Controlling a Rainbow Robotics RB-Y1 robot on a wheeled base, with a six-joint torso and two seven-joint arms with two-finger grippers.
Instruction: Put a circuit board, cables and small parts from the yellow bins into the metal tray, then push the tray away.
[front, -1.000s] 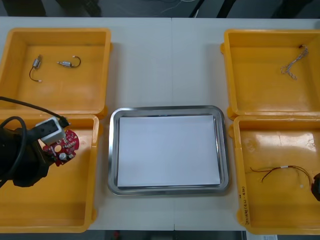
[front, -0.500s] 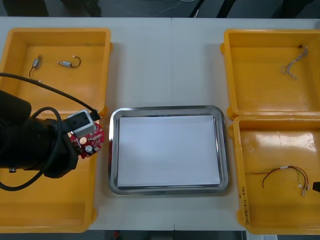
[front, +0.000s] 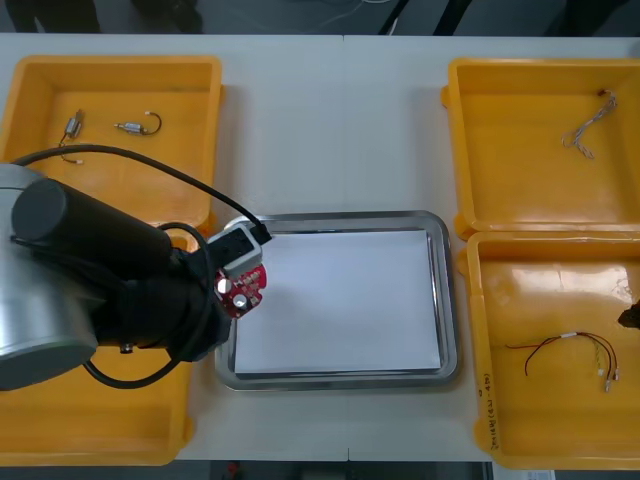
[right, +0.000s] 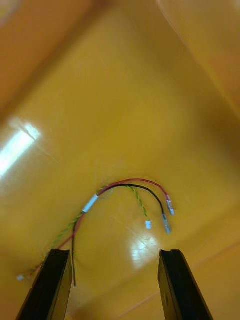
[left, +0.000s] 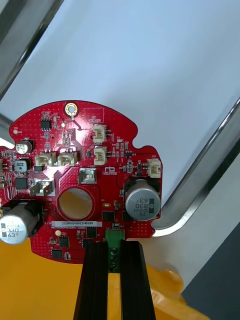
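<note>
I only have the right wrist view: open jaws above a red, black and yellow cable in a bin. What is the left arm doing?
Observer: Its jaws are shut on a red board, gripped at its edge.
Operator: Where is the board?
Observer: Held over the tray's left rim, partly above the white inside.
Operator: What's left on that side?
Observer: Two small metal parts in the far left bin.

My left gripper (left: 114, 246) clamped on round red circuit board (left: 90, 150) edge, board over metal tray (left: 200, 185) corner, yellow bin (left: 30, 295) behind fingers
</note>
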